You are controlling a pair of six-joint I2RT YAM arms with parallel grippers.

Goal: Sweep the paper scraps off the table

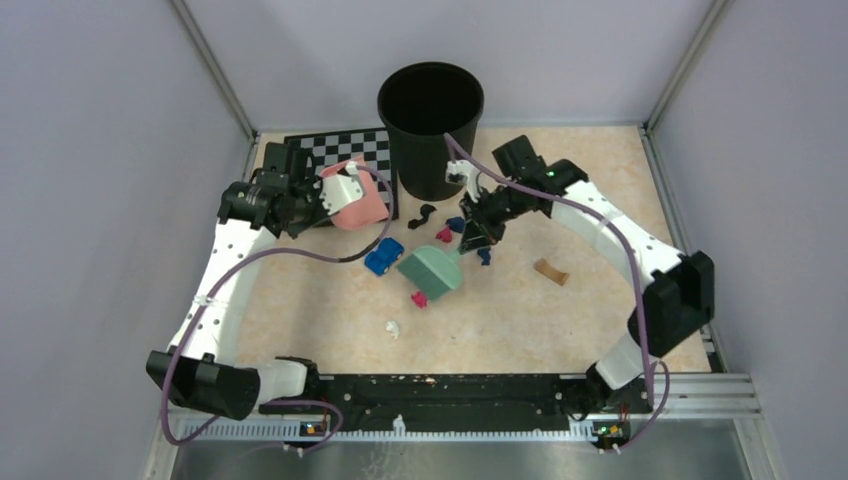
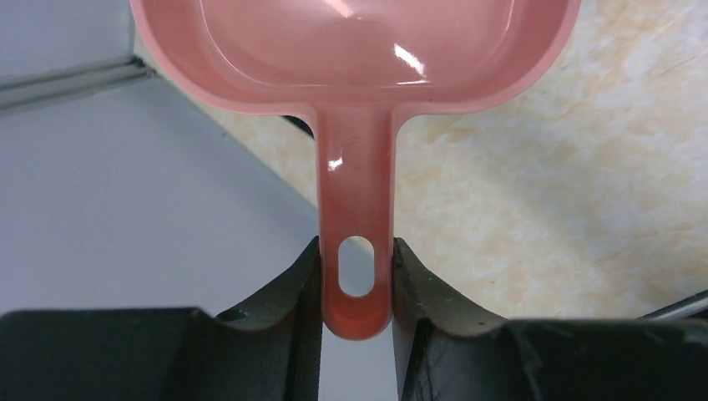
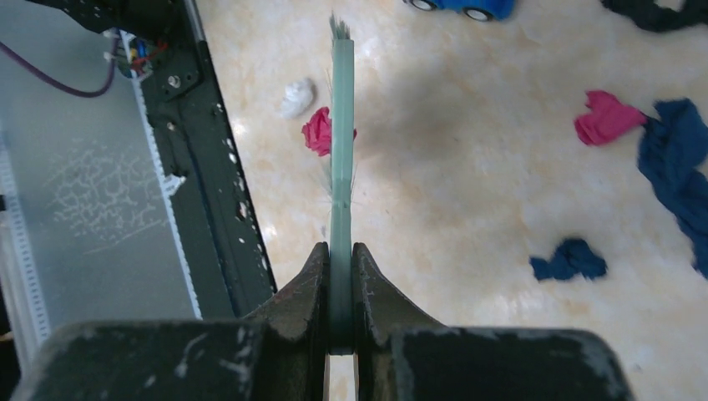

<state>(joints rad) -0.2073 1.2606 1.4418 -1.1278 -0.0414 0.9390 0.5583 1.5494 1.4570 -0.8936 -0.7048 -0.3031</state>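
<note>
My left gripper (image 1: 326, 196) (image 2: 357, 267) is shut on the handle of the pink dustpan (image 1: 360, 200) (image 2: 359, 50) and holds it over the table (image 1: 590, 200) at the back left. My right gripper (image 1: 470, 236) (image 3: 341, 276) is shut on the grey-green hand brush (image 1: 432, 270) (image 3: 341, 125), seen edge-on in the right wrist view. Paper scraps lie around the brush: black (image 1: 423, 213), pink (image 1: 444, 235) (image 3: 608, 117), blue (image 1: 456, 224) (image 3: 680, 167), a small blue one (image 1: 484, 256) (image 3: 569, 259), tan (image 1: 550, 270), pink-red (image 1: 419, 298) (image 3: 316, 132) and white (image 1: 393, 327) (image 3: 296, 96).
A black bin (image 1: 430, 125) stands at the back middle. A checkerboard mat (image 1: 345, 148) lies at the back left behind the dustpan. A blue toy car (image 1: 384, 256) (image 3: 463, 7) sits left of the brush. Walls close in the table on three sides.
</note>
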